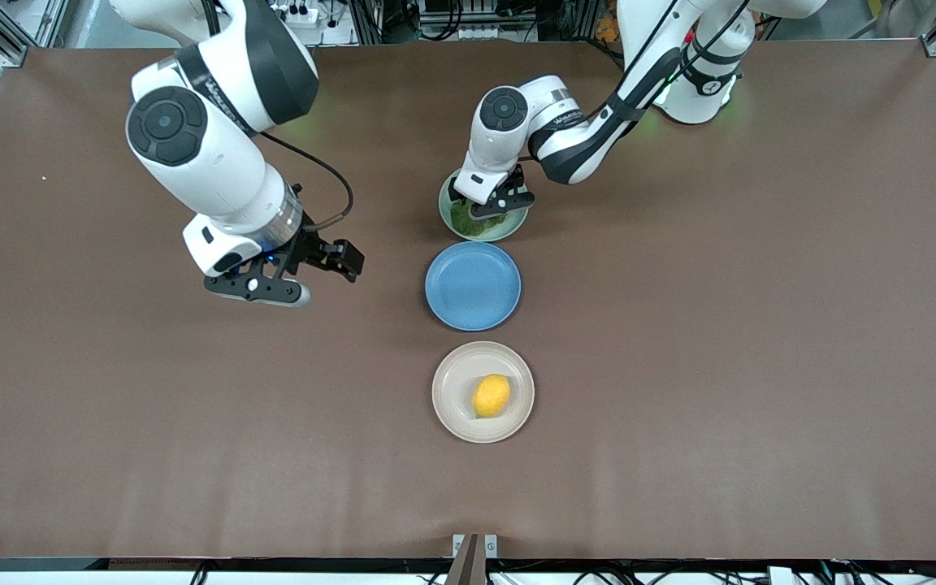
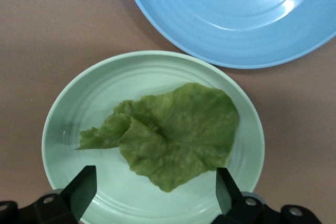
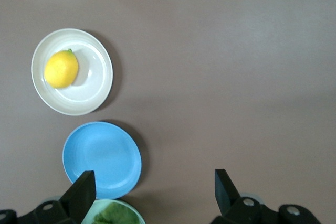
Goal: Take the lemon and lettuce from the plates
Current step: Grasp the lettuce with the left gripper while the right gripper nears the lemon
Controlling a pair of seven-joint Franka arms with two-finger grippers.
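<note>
Hovering my left end effector, fingers spread, directly over the wrinkly green lettuce leaf on the mint-green round plate; my right end effector waits open above bare tabletop.

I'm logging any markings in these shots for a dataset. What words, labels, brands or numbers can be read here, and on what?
Lettering on the right arm: too blurred to read.
Lettering on the left arm: too blurred to read.
Mint green plate, blue plate, cream plate, lemon, lettuce: no text.
Table: none.
</note>
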